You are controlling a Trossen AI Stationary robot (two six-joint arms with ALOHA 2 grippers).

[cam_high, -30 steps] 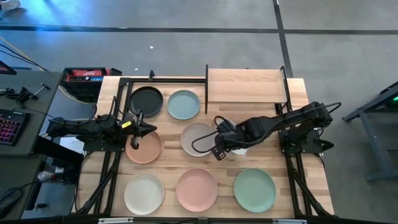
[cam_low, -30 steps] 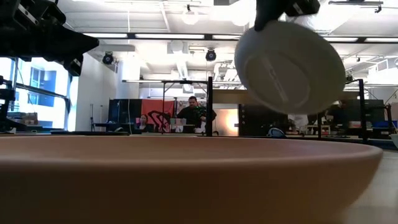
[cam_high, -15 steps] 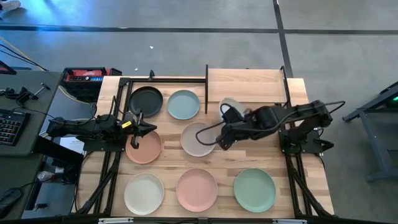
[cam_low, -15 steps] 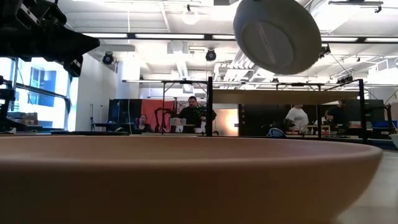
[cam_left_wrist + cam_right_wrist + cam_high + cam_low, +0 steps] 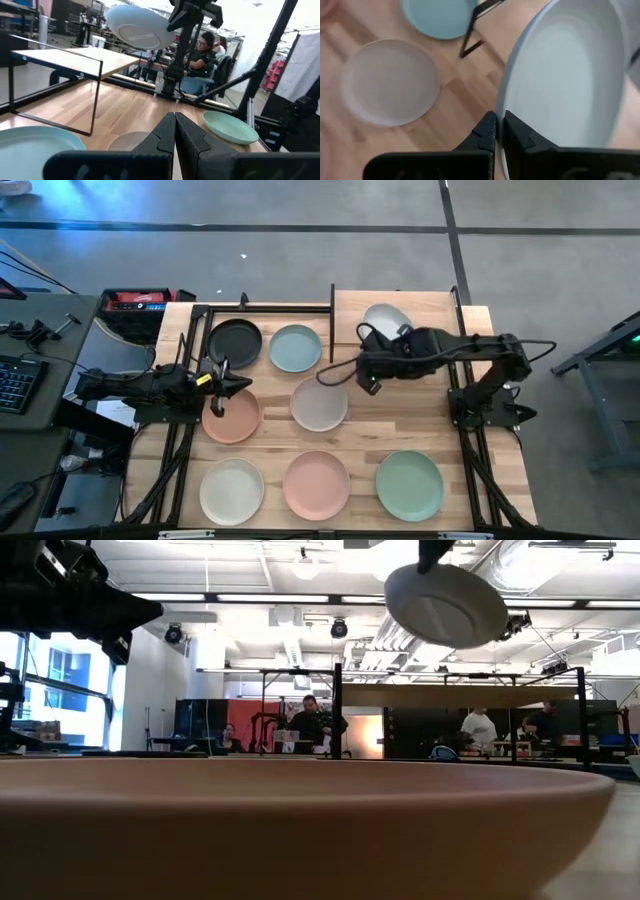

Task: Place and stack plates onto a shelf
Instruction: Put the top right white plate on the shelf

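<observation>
My right gripper (image 5: pixel 377 335) is shut on the pale white plate (image 5: pixel 386 319), which hangs tilted in the air over the light-wood shelf (image 5: pixel 430 318) at the far side; the low view shows its underside (image 5: pixel 446 606). On the table lie the black (image 5: pixel 235 342), light blue (image 5: pixel 295 348), beige-grey (image 5: pixel 319 404), terracotta (image 5: pixel 232 420), cream (image 5: pixel 231 491), pink (image 5: pixel 317 484) and mint green (image 5: pixel 409 485) plates. My left gripper (image 5: pixel 236 385) waits shut above the terracotta plate's far rim, holding nothing. My right gripper pinches the white plate's rim (image 5: pixel 501 100) between its two fingers, one on the hollow upper face and one on the underside. The fingers slant down from the table's near side. The plate is lifted clear and tilted, above the shelf board.
The shelf's thin black posts (image 5: pixel 332 308) stand at its corners, one beside the light blue plate. A black frame runs along the table's far and left edges. A desk with a keyboard (image 5: pixel 12 385) stands left of the table. People sit in the room beyond (image 5: pixel 313 725).
My right gripper has risen and gone toward the table's far edge, carrying the white plate from beside the beige-grey plate to above the shelf. The wrist has turned, and the plate has tipped from steeply tilted to nearer level.
</observation>
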